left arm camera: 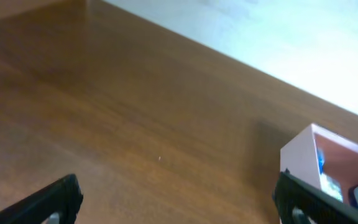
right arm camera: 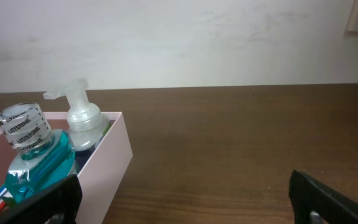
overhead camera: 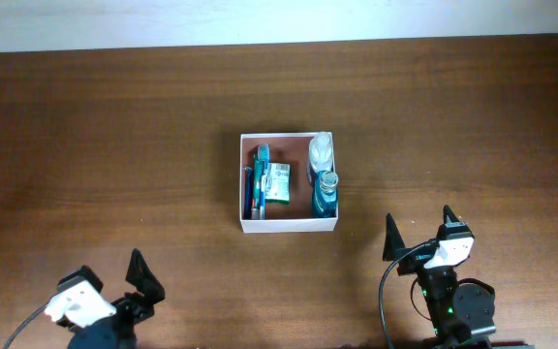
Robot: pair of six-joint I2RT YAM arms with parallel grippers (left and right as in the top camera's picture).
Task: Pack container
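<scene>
Container holding mouthwash bottle, pump bottle, blue tube, left and right jaws spread

The container runs off the left wrist view's right edge and looks blurred.

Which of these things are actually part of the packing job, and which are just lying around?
Part of the job: container; inside it the Listerine bottle, pump bottle, long blue pack and small green-and-white packet; left hand and right hand, both open and empty.

Just there: wooden table; white wall. Nothing loose shows outside the container.
</scene>
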